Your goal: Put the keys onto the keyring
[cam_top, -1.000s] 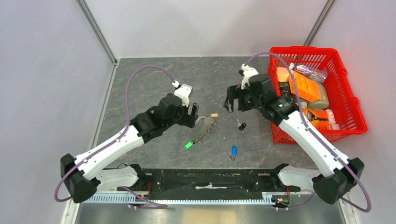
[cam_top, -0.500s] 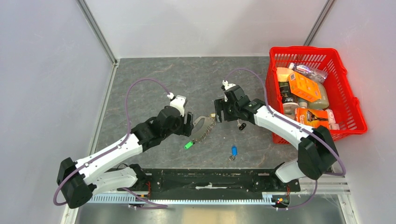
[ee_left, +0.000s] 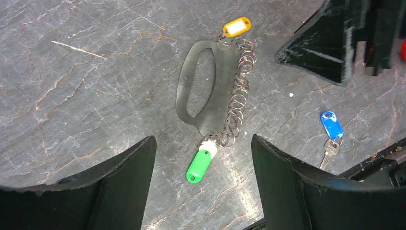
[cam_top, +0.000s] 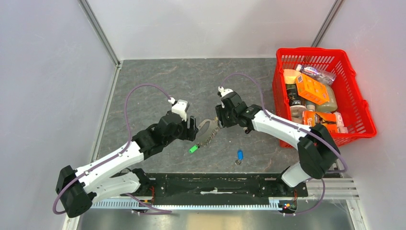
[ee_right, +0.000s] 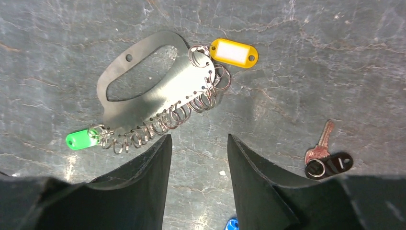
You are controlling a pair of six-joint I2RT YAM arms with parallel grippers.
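Note:
The keyring [cam_top: 206, 130] is a flat silver plate with a row of split rings, lying on the table between both arms. A green tag [ee_left: 198, 165] hangs at its near end and a yellow tag [ee_right: 233, 51] at its far end. My left gripper [ee_left: 203, 138] hovers open over the green-tag end, touching nothing. Over the plate's yellow end, my right gripper [ee_right: 199, 136] has its jaws partly apart with only bare table between them. A black-capped key [ee_right: 330, 163] lies to its right. A blue-capped key [cam_top: 240, 155] lies nearer the arm bases.
A red basket [cam_top: 325, 50] full of packets and bottles stands at the back right, close behind the right arm. Grey walls close off the table's left, far and right sides. The black base rail [cam_top: 215, 184] runs along the near edge.
The right arm swung left from beside the basket to over the keyring's yellow end, and its jaws narrowed. The left gripper drew back slightly toward the near left.

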